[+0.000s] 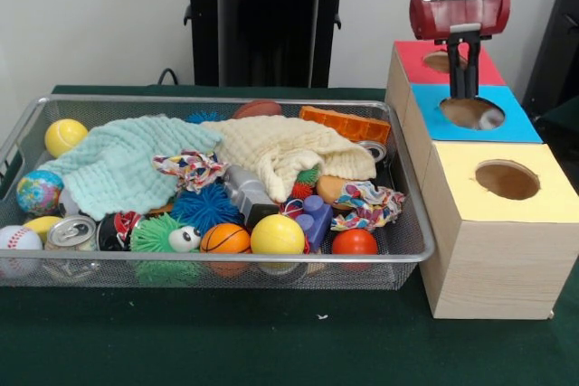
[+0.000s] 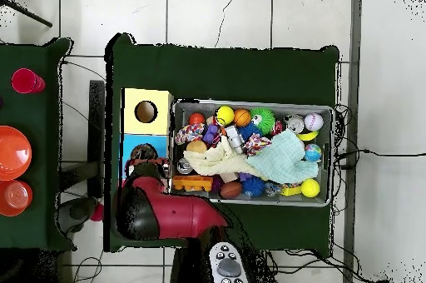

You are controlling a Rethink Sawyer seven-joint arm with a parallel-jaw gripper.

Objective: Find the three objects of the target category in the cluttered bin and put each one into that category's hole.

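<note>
My gripper [image 1: 463, 95] hangs just over the hole of the blue box [image 1: 516, 124], its black fingers close together and holding nothing. A pale object [image 1: 489, 117] shows inside that hole. In the overhead view the red arm [image 2: 150, 205] covers the gripper over the blue box [image 2: 131, 142]. The wire bin [image 1: 412, 223] holds balls: a baseball [image 1: 18, 239], a globe ball [image 1: 39, 192], yellow balls [image 1: 65, 136] [image 1: 277, 235], a small basketball [image 1: 224, 239], an orange-red ball [image 1: 354, 242] and a brown football [image 1: 259, 108].
A red box [image 1: 416, 61] stands behind the blue one and a yellow box [image 1: 543, 196] in front, each with a round hole. The bin also holds a mint cloth [image 1: 122, 164], a cream cloth [image 1: 280, 146], rope toys, cans [image 1: 71, 230], blocks and spiky toys.
</note>
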